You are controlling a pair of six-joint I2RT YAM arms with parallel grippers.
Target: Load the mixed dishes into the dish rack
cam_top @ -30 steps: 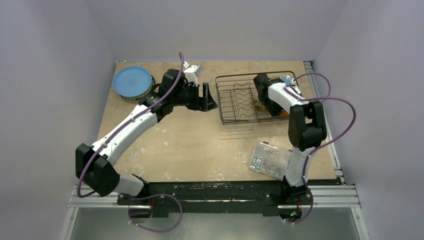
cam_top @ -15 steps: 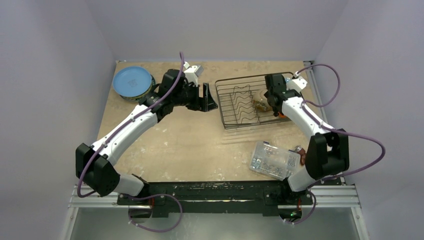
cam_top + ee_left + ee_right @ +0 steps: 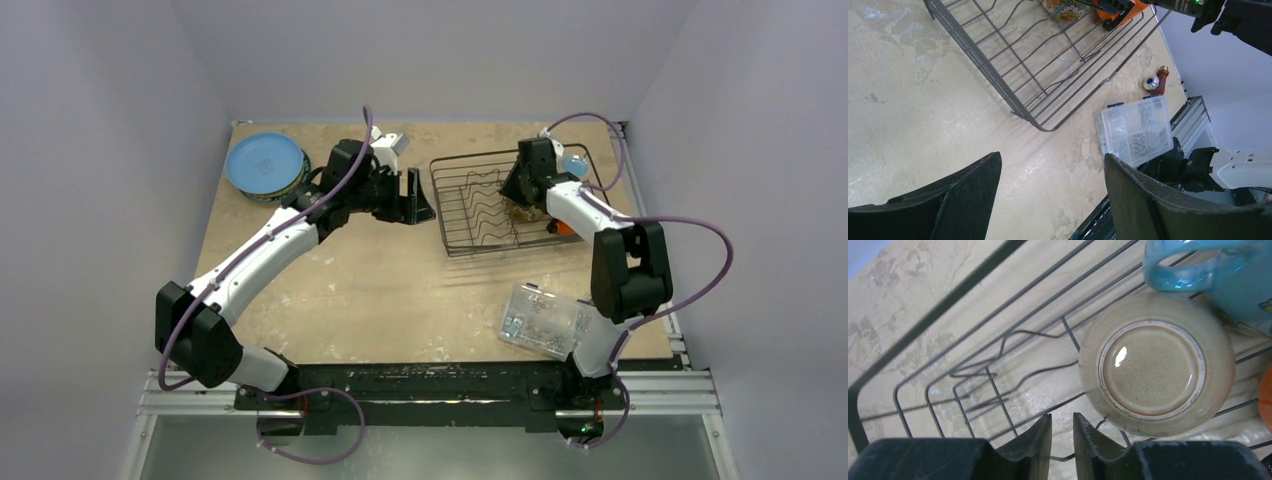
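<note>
The black wire dish rack (image 3: 470, 205) stands at the back right. In it a white bowl (image 3: 1155, 370) lies upside down, with a light-blue mug (image 3: 1218, 275) behind it and an orange cup (image 3: 1267, 400) beside it. My right gripper (image 3: 1062, 425) hovers over the rack just left of the bowl, nearly shut with a thin gap, holding nothing. A blue plate (image 3: 265, 163) tops a stack of plates at the back left; the plates under it are mostly hidden. My left gripper (image 3: 410, 195) is open and empty between the stack and the rack.
A clear plastic box of small parts (image 3: 540, 320) lies at the front right, near the right arm's base. A small brown bottle-like item (image 3: 1157, 81) stands beyond it by the table's right edge. Purple cables loop around both arms.
My right arm has swung its elbow and wrist around above the rack, ending at the rack's back with the gripper beside the bowl. The left arm has hardly moved.
</note>
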